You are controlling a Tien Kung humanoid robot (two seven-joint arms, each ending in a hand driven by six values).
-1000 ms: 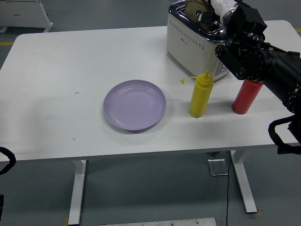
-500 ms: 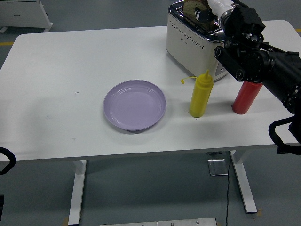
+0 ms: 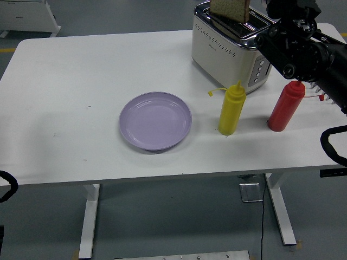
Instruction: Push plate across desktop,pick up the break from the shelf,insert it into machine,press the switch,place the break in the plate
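The bread slice [image 3: 230, 9] now stands high out of the toaster [image 3: 230, 46] slot, lifted since a second ago. The right hand [image 3: 282, 8] has risen to the top edge, fingers unclear. The purple plate [image 3: 155, 120] lies unmoved on the worktop [image 3: 81, 81].

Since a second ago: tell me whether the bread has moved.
Yes. The bread now stands higher out of the toaster slot, its top cut off by the picture's edge; earlier it sat lower in the slot.
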